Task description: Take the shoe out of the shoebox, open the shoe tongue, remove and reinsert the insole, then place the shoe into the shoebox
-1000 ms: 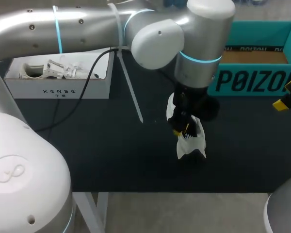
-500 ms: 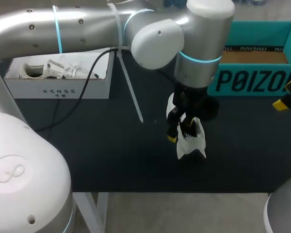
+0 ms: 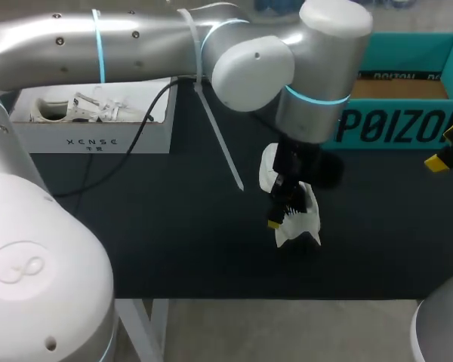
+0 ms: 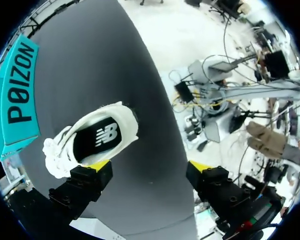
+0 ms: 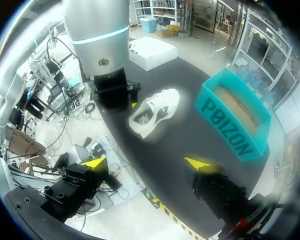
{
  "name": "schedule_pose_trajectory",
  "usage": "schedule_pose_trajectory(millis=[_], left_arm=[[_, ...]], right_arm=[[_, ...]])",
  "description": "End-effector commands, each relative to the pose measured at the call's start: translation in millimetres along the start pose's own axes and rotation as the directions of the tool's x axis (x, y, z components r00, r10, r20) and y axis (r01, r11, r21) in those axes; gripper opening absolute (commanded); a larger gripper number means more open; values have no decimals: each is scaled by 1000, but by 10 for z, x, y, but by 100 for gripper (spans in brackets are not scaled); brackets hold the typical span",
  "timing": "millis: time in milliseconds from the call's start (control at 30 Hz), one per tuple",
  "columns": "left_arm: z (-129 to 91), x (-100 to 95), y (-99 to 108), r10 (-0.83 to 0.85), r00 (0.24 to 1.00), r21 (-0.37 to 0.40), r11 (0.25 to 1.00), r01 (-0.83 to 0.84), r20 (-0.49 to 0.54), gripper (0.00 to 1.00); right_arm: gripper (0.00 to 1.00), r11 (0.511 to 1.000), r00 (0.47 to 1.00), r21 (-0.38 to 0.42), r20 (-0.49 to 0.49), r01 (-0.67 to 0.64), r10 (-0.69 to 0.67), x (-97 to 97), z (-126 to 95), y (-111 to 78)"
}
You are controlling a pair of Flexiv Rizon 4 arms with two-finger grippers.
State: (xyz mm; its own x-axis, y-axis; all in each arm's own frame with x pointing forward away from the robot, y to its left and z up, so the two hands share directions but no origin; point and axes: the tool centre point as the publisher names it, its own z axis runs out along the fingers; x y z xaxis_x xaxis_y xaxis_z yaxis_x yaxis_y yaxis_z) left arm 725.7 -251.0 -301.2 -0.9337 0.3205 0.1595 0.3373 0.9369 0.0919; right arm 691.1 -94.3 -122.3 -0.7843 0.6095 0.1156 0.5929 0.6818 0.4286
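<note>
L arm (image 3: 136,38) enters from the upper left of the head view, runs along the top edge, bends at an elbow top centre, then its wrist drops straight down over the shoe (image 3: 298,222) right of centre; the L gripper (image 4: 150,167) points down at the black table (image 3: 174,226). In the L wrist view the claw is spread wide, holding nothing; the white shoe lies on its sole just ahead of one yellow fingertip (image 4: 99,165), outside the gap between the fingers, w/ the dark insole visible through its opening; whether that tip touches the shoe can't be told.

R gripper (image 5: 146,163) sits at the right edge of the head view, approx. mid-height, well apart from the shoe; its claw is also wide, w/ nothing between the tips; its wrist view looks along the table toward the shoe and the L wrist above it.

Teal shoebox (image 3: 396,90) stands open in the upper right of the head view, behind the shoe; a white box (image 3: 90,128) w/ pale contents sits upper left.
</note>
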Motion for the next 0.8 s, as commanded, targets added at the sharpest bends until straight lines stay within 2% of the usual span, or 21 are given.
schedule_pose_trajectory(millis=[33,233,400,800], left_arm=[[-4,6,-131,-67,998,-38,997,67,11,100],[0,101,-202,-110,992,12,994,110,65,100],[38,130,-250,-157,985,6,988,157,66,100],[210,134,-313,-164,982,54,986,160,92,100]], right_arm=[[100,1000,1000,5,-3,-1,1,-17,9,22],[100,1000,1000,5,-3,-1,1,-17,9,22],[100,1000,1000,5,-3,-1,1,-17,9,22],[100,1000,1000,5,-3,-1,1,-17,9,22]])
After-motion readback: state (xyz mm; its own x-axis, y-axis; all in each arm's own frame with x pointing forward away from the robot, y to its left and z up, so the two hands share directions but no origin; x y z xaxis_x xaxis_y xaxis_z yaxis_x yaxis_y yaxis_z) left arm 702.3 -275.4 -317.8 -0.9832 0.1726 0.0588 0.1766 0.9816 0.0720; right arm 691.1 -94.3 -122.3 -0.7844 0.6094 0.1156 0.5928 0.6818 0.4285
